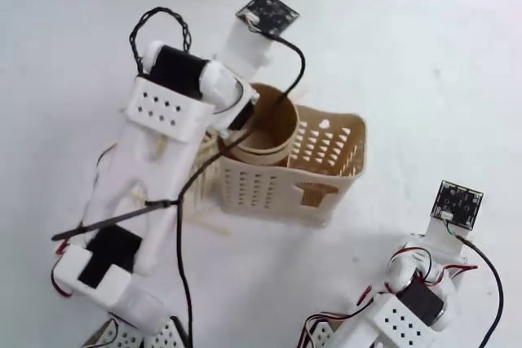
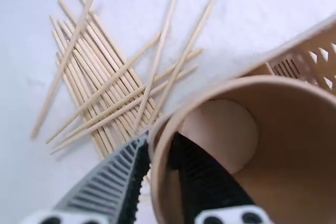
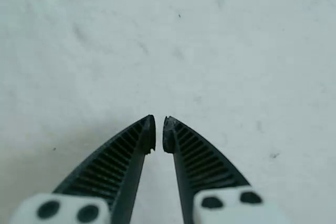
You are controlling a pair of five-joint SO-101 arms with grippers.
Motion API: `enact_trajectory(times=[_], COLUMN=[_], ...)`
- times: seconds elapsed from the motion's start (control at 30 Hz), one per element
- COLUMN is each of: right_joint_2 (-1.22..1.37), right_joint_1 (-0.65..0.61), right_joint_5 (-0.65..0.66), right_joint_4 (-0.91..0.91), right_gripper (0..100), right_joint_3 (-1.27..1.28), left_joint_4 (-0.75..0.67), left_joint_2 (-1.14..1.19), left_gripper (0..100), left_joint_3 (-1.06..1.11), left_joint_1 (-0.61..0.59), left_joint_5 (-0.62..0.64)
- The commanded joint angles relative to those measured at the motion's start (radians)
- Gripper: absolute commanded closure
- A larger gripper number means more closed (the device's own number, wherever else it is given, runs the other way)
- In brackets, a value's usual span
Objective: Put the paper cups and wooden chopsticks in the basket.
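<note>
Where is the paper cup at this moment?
In the high view, the paper cup is at the left end of the basket; the jaws of the left gripper pinch its rim.

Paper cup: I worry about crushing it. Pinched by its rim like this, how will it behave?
Probably light: the left tool holds the paper cup by one wall alone. The thin wall likely flexes, though the rim looks round here. Empty, it may tip if released askew in the basket.

Chopsticks (image 2: 100,85): most of pile hidden under left arm (image 1: 155,165), high view. Cup (image 2: 294,145) cut off by left wrist view's edge, covers much of basket (image 2: 310,56). One cup or nested stack: cannot tell. Right arm (image 1: 408,315) cut off at high view's edge.
</note>
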Motion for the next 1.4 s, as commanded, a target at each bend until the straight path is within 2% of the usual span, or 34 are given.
enact_trajectory(times=[0.0, 0.4, 1.03, 1.17, 1.37], right_joint_2=[-0.004, -0.004, -0.004, -0.004, -0.004], right_joint_1=[0.004, 0.004, 0.004, 0.004, 0.004], right_joint_5=[-0.008, -0.008, -0.008, -0.008, -0.008], right_joint_4=[-0.013, -0.013, -0.015, -0.015, -0.015], right_gripper=[95.4, 95.4, 95.4, 95.4, 95.4], right_joint_3=[0.006, 0.006, 0.006, 0.006, 0.006], left_joint_4=[0.017, 0.035, 0.037, 0.037, 0.040], left_joint_2=[-0.008, -0.012, -0.002, -0.002, -0.004], left_gripper=[98, 98, 98, 98, 98], left_joint_3=[-0.150, -0.224, -0.250, -0.250, -0.245], left_joint_1=[-0.085, -0.318, -0.961, -1.066, -1.148], left_joint_5=[0.009, -0.080, -0.348, -0.397, -0.417])
